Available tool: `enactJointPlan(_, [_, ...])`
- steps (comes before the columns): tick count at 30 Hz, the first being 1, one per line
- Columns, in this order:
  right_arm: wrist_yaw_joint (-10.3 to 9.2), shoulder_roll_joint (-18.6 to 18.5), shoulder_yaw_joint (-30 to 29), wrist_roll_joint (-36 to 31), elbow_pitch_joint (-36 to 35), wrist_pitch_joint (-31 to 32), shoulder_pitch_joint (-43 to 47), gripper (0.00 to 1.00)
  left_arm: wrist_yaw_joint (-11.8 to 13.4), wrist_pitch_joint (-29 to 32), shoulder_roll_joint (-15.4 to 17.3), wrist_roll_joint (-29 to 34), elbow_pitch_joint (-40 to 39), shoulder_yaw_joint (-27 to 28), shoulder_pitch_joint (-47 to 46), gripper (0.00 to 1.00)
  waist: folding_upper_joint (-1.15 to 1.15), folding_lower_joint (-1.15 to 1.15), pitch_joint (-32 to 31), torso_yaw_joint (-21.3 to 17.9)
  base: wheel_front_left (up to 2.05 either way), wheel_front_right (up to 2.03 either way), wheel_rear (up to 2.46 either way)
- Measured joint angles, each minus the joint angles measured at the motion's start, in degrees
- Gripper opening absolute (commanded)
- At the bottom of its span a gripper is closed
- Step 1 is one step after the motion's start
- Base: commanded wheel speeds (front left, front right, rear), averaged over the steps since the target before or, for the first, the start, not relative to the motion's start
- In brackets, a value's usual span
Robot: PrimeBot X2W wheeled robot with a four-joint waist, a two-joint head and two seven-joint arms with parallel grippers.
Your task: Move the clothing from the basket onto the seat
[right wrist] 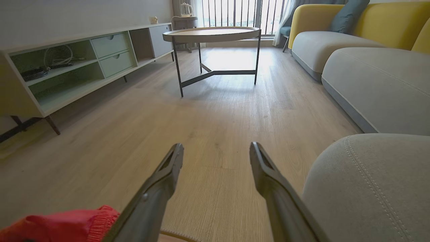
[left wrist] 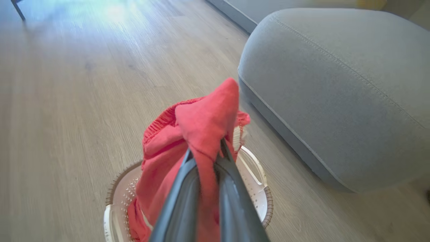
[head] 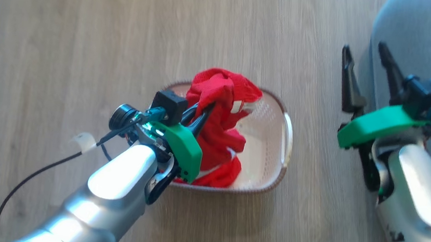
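The grey seat [left wrist: 336, 94] stands on the floor [head: 88, 19], to the right of the basket [head: 274, 144]. The clothing [head: 220, 113], a crumpled red bunch with white trim, rises lengthwise out of the basket, peak upward, pinched by the left gripper [head: 203, 113]. The right gripper [right wrist: 216, 148] is spread and empty beside the seat.

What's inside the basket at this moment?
Red clothing, bunched and pinched by the left gripper, fills the left half of the basket. Bare perforated bottom shows on the right. Anything beneath the fabric is covered.
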Motion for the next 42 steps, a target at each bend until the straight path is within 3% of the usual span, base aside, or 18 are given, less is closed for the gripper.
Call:
enactJointPlan(18, [0.00, 2.03, 1.09, 0.42, 1.93, 0.00, 7.38, 1.00, -1.69, 0.00, -0.11, 4.65, -9.85, 6.69, 2.04, 0.00, 0.00, 0.00, -12.09, 1.72, 0.00, 0.00, 0.00])
enactJointPlan(31, [0.00, 2.18, 1.74, 0.85, 2.38, 0.00, 8.79, 1.00, -1.68, 0.00, -0.22, 7.49, -16.40, 8.35, -4.77, 0.00, 0.00, 0.00, -14.06, 0.88, 0.00, 0.00, 0.00])
enactJointPlan(42, [0.00, 2.47, 2.02, 0.85, 2.38, 0.00, 8.87, 1.00, -1.62, -0.25, -0.27, 7.57, -17.00, 7.72, -10.18, 0.00, 0.00, 0.00, -13.89, 0.46, 0.00, 0.00, 0.00])
